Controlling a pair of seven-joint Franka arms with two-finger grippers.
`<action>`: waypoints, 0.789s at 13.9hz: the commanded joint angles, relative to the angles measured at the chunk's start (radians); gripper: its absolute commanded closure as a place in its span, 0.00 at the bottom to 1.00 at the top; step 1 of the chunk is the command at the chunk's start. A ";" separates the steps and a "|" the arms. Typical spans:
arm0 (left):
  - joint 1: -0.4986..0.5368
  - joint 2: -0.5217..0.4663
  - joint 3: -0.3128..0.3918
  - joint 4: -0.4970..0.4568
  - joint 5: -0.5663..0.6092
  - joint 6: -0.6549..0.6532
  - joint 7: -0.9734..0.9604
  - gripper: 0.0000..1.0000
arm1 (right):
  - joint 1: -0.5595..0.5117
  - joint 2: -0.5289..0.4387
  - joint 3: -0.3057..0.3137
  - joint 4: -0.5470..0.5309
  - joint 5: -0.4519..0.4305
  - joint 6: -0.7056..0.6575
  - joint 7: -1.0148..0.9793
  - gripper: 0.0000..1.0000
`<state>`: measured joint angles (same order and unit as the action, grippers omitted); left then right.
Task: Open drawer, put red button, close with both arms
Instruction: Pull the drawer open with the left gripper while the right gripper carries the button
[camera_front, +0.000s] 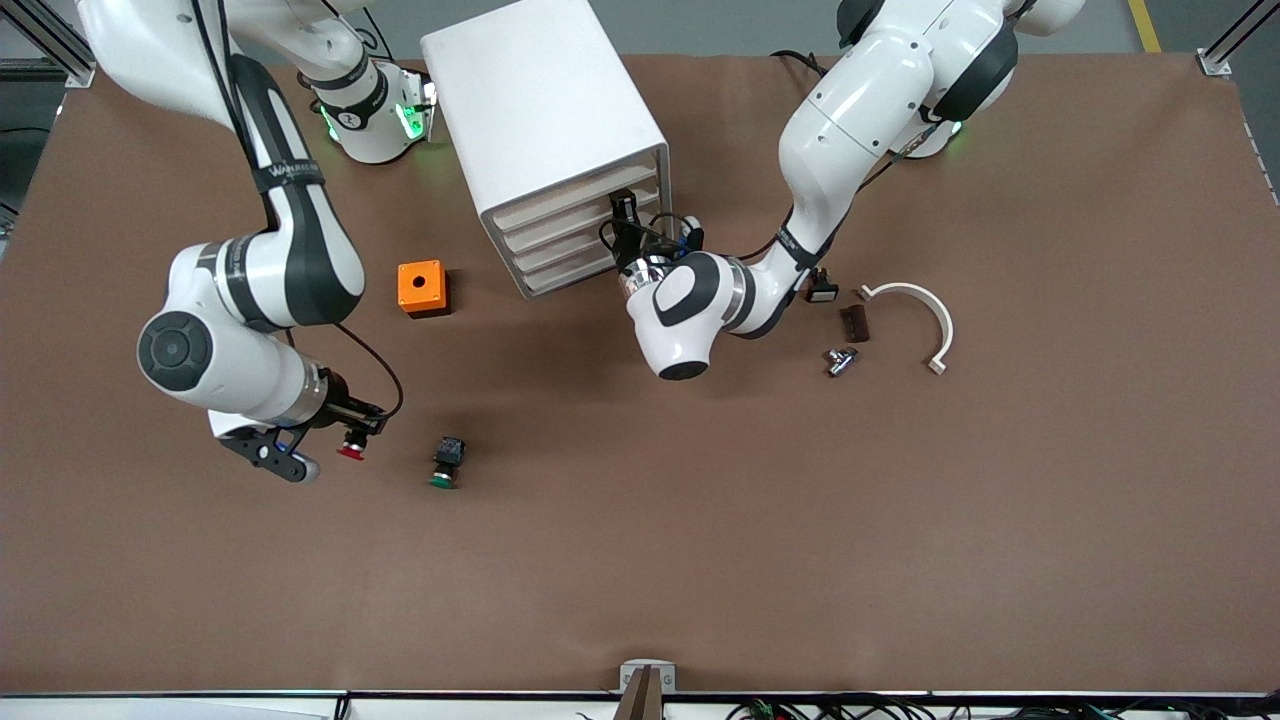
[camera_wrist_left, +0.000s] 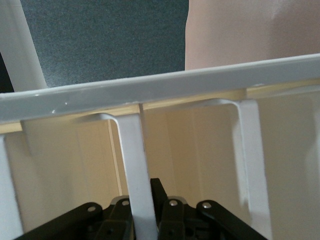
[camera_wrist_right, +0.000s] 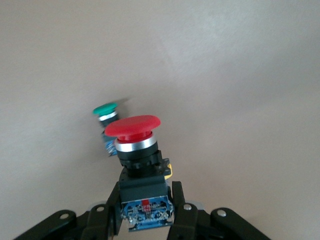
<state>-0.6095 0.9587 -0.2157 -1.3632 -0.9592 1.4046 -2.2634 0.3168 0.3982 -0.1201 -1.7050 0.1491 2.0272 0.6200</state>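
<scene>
The white drawer cabinet (camera_front: 545, 120) stands at the table's robot end, its drawers shut. My left gripper (camera_front: 624, 212) is at the front of an upper drawer (camera_front: 575, 200). In the left wrist view the left gripper (camera_wrist_left: 145, 200) is shut on a white strip handle (camera_wrist_left: 135, 160) just under the cabinet's top rail (camera_wrist_left: 160, 87). My right gripper (camera_front: 358, 432) is high over the table toward the right arm's end. It is shut on the black body of the red button (camera_front: 351, 450). In the right wrist view the right gripper (camera_wrist_right: 145, 195) holds the red button (camera_wrist_right: 134, 131) with the cap pointing away.
A green-capped button (camera_front: 446, 464) (camera_wrist_right: 106, 116) lies on the table beside the red one. An orange box with a hole (camera_front: 422, 288) sits near the cabinet. Toward the left arm's end lie a white curved piece (camera_front: 928, 312), a dark block (camera_front: 855, 322) and a small metal part (camera_front: 840, 360).
</scene>
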 joint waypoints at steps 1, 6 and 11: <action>0.025 0.009 0.002 0.006 -0.021 -0.015 -0.010 0.92 | 0.048 -0.056 -0.006 -0.016 0.043 -0.028 0.096 1.00; 0.086 0.017 0.002 0.007 -0.038 -0.015 -0.007 0.91 | 0.120 -0.093 -0.004 -0.019 0.046 -0.033 0.219 1.00; 0.165 0.023 0.002 0.010 -0.041 -0.013 -0.010 0.88 | 0.238 -0.122 -0.006 -0.044 0.047 -0.035 0.430 1.00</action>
<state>-0.4668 0.9671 -0.2133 -1.3638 -0.9830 1.3965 -2.2817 0.4982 0.3199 -0.1175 -1.7095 0.1796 1.9931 0.9556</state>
